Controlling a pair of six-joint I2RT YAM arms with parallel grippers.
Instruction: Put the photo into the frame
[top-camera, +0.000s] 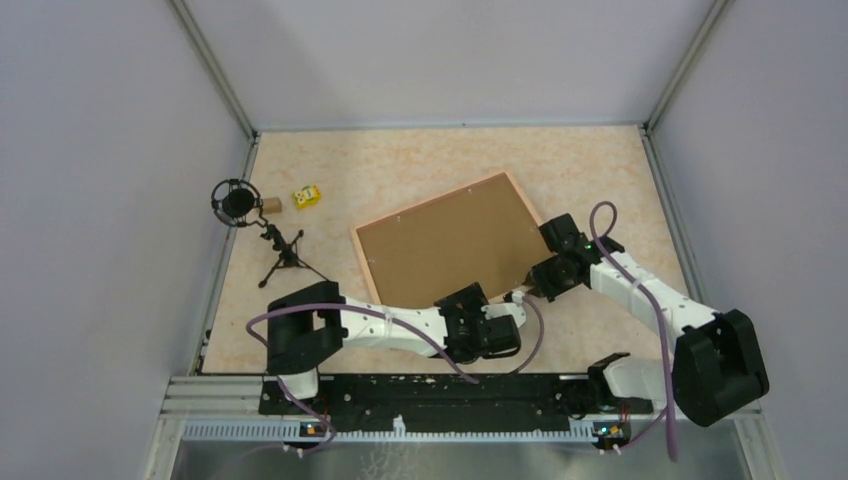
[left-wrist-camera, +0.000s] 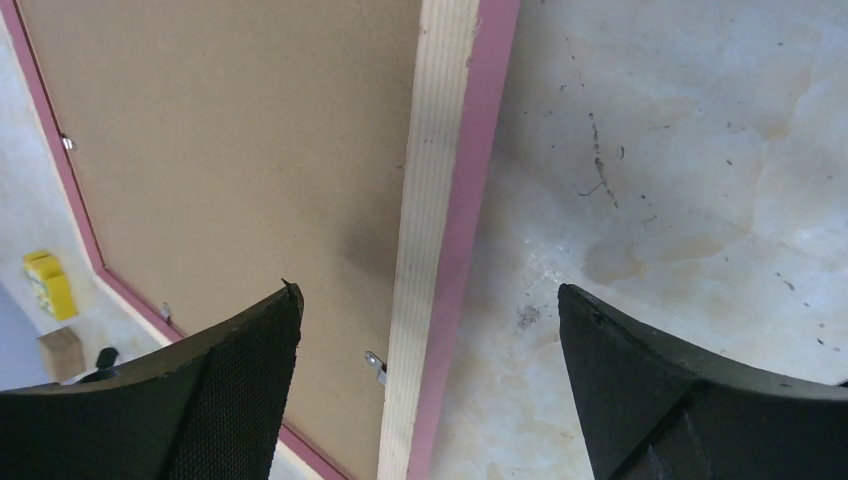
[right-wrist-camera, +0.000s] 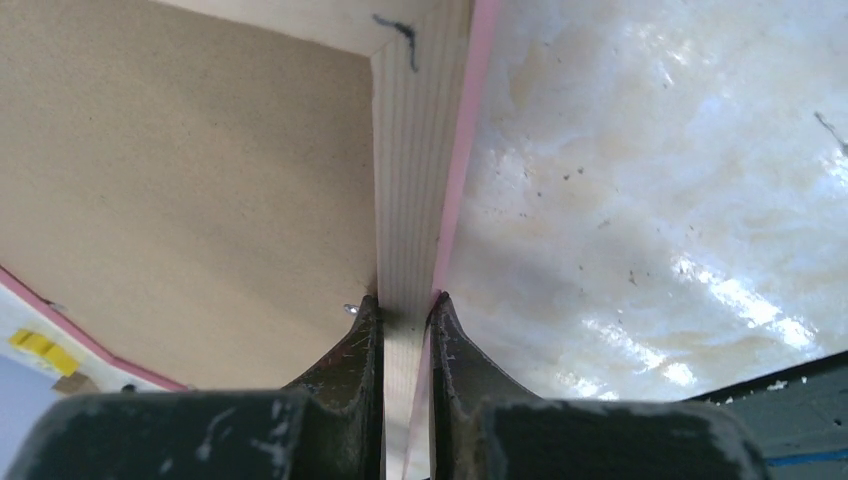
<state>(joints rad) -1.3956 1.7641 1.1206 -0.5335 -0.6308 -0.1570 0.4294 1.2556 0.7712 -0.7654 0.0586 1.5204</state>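
Observation:
The salmon-pink frame (top-camera: 430, 202) lies back-up on the table, with the brown backing board (top-camera: 450, 245) set inside it. The photo is hidden; no print shows in any view. My right gripper (top-camera: 533, 283) is shut on the frame's near rail (right-wrist-camera: 420, 150) close to its right corner, one finger on each side of the pale wood (right-wrist-camera: 405, 300). My left gripper (top-camera: 514, 300) is open and empty (left-wrist-camera: 428, 292). It hovers above the rail (left-wrist-camera: 440, 200), one finger over the board (left-wrist-camera: 230, 150) and one over the table. A small metal tab (left-wrist-camera: 374, 365) sticks out from the rail over the board.
A black microphone (top-camera: 238, 202) on a small tripod (top-camera: 285, 258) stands at the left. A yellow block (top-camera: 306, 197) and a small brown cube (top-camera: 271, 205) lie beside it. Grey walls close the table on three sides.

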